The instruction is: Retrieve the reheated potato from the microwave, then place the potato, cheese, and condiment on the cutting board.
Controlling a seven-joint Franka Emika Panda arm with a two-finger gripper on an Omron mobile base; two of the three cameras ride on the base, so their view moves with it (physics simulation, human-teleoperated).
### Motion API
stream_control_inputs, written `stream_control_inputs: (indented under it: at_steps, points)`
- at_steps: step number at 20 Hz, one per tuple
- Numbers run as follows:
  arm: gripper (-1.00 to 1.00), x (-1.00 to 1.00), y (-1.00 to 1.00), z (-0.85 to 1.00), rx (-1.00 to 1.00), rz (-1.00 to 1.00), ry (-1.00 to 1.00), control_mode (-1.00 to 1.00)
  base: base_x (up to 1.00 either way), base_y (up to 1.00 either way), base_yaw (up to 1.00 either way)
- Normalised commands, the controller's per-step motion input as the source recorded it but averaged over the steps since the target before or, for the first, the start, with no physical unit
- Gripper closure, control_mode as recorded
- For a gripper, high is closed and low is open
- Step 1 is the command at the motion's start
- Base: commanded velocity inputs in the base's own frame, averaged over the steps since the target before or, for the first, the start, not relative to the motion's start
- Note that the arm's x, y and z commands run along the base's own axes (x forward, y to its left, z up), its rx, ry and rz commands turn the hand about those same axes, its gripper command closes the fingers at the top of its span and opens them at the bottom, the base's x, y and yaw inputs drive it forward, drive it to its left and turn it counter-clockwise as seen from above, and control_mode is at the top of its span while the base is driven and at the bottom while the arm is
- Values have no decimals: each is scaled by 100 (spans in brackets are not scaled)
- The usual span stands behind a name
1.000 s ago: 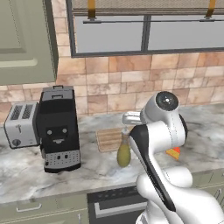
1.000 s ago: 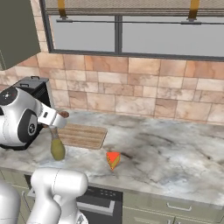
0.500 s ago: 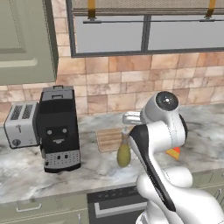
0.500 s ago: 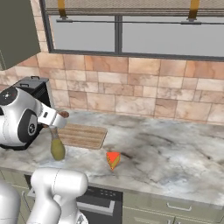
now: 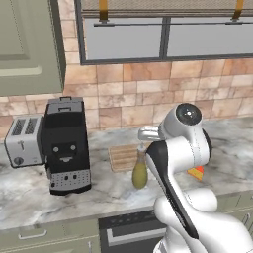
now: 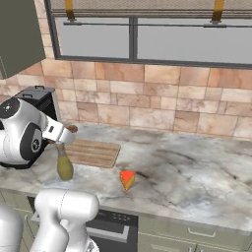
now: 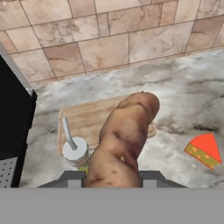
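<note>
Gripper (image 7: 114, 186) jaws pinch the brown potato (image 7: 124, 138), held above the wooden cutting board (image 7: 92, 117) near the counter's back wall. Just in front of the board stands the olive condiment bottle (image 5: 140, 171); the orange cheese wedge (image 6: 127, 179) lies toward the marble counter's (image 6: 197, 167) front edge.

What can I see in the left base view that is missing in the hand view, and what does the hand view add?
Left base view alone: a silver toaster, the whole front of the black coffee machine, a green cabinet and the window above the tiles.

Hand view alone: the potato up close, brown and spotted, held in the tool above the counter.

Both: the cutting board, the condiment standing in front of it, the cheese on the marble counter, and the tiled wall.
</note>
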Motion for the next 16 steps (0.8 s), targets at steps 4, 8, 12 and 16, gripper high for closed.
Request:
stream_control_inputs:
  at_steps: [4, 8, 12, 16]
  points:
    - [100, 0, 0, 0, 0, 0, 0, -100, 0, 0, 0]
    - [100, 0, 0, 0, 0, 0, 0, -100, 0, 0, 0]
    - [100, -6, 0, 0, 0, 0, 0, -100, 0, 0, 0]
    - [100, -5, -15, 0, 2, 1, 0, -100, 0, 0, 0]
